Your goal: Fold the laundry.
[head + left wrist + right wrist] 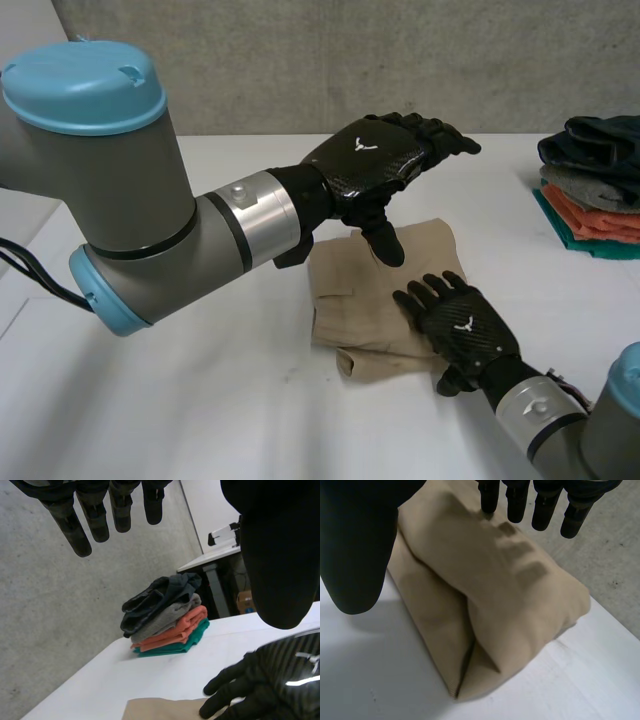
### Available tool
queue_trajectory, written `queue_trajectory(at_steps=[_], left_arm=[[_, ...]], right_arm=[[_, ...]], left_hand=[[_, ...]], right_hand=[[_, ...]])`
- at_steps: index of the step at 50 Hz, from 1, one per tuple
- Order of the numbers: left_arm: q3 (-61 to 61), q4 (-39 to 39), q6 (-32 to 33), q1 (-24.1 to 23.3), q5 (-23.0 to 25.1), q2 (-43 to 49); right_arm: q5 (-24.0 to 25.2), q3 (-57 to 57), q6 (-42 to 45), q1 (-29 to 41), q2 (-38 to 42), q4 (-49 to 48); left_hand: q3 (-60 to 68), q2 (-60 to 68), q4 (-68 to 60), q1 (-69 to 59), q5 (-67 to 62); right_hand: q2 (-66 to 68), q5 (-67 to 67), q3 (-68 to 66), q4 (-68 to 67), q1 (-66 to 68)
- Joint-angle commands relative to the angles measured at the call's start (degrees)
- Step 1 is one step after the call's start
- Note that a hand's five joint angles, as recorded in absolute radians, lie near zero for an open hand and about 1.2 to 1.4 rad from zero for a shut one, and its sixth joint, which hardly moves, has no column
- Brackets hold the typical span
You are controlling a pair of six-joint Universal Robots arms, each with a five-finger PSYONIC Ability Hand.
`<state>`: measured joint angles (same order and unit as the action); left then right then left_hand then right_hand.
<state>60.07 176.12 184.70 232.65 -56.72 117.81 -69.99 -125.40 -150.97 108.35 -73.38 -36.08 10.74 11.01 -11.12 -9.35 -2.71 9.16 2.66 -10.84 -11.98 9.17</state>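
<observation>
A folded beige garment (372, 292) lies in the middle of the white table (200, 400). My left hand (375, 160) hovers in the air above its far edge, open, fingers straight and thumb hanging down, holding nothing. My right hand (462, 328) is open just over the garment's near right part, palm down with fingers spread. In the right wrist view the beige garment (490, 600) lies folded under the straight fingers (542, 505) with their shadows on it. The left wrist view has my left hand's fingers (95, 515) extended and the right hand (270, 685) below, at a beige garment edge (160, 709).
A stack of folded clothes (592, 185) sits at the table's far right edge: dark on top, then grey, orange and green. The same stack (165, 617) is beyond the left hand. A grey wall runs behind the table.
</observation>
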Motion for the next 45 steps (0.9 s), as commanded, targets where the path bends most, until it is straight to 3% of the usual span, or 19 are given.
queue_trajectory(at_steps=[1, 10, 21, 25, 26, 27, 28, 40, 45], left_arm=[[0.23, 0.27, -0.22, -0.53, -0.67, 0.23], [0.67, 0.36, -0.22, -0.62, -0.67, 0.14], [1.11, 0.54, -0.04, -0.45, -0.67, 0.05], [1.63, 0.62, -0.04, -0.45, -0.67, 0.14], [1.72, 0.89, 0.05, -0.36, -0.67, 0.14], [1.72, 1.06, 0.05, -0.36, -0.67, 0.05], [1.81, 1.24, 0.05, -0.36, -0.67, 0.05], [1.72, 4.93, -0.22, 0.61, -3.66, -3.28], [1.72, 6.42, -0.39, 0.87, -5.51, -5.04]], right_arm=[[-0.94, 2.0, 0.67, 2.21, 6.4, -8.56], [-3.75, 4.46, 1.64, 3.09, 8.6, -14.02], [-4.28, 10.69, 1.47, 3.97, 12.2, -14.11], [-4.28, 14.12, 1.29, 3.97, 14.84, -13.49], [-4.37, 15.26, 1.12, 3.97, 15.28, -13.58], [-4.46, 15.79, 1.03, 3.89, 15.28, -13.58], [-4.46, 16.23, 0.77, 3.8, 15.19, -13.67], [-6.3, 29.68, -0.37, 2.92, 12.91, -13.67], [-6.39, 38.89, -6.34, -2.16, 9.84, -12.01]], left_hand=[[1.49, 1.22, -1.11, -2.88, 0.48], [1.15, 0.89, -0.78, -2.54, 0.82], [0.82, 0.55, -0.44, -2.21, 1.15], [0.82, 0.55, -0.44, -2.21, 1.15], [0.82, 0.55, -0.44, -2.21, 1.15], [0.82, 0.55, -0.44, -2.21, 1.15], [0.82, 0.55, -0.44, -2.21, 1.15], [0.82, 0.55, -0.44, -2.21, 1.15], [0.65, 0.38, -0.27, -2.04, 1.32]], right_hand=[[0.84, -2.66, 0.84, 1.98, 0.83], [2.1, -1.4, -0.42, 0.72, 2.08], [16.39, 12.88, -14.7, -13.57, 16.37], [36.02, 32.51, -34.33, -33.2, 36.0], [57.23, 53.73, -55.55, -54.41, 57.21], [68.94, 65.43, -67.25, -66.12, 68.92], [70.83, 67.32, -69.14, -68.01, 70.81], [70.84, 67.34, -69.16, -68.02, 70.83], [70.84, 67.34, -69.16, -68.02, 70.83]])
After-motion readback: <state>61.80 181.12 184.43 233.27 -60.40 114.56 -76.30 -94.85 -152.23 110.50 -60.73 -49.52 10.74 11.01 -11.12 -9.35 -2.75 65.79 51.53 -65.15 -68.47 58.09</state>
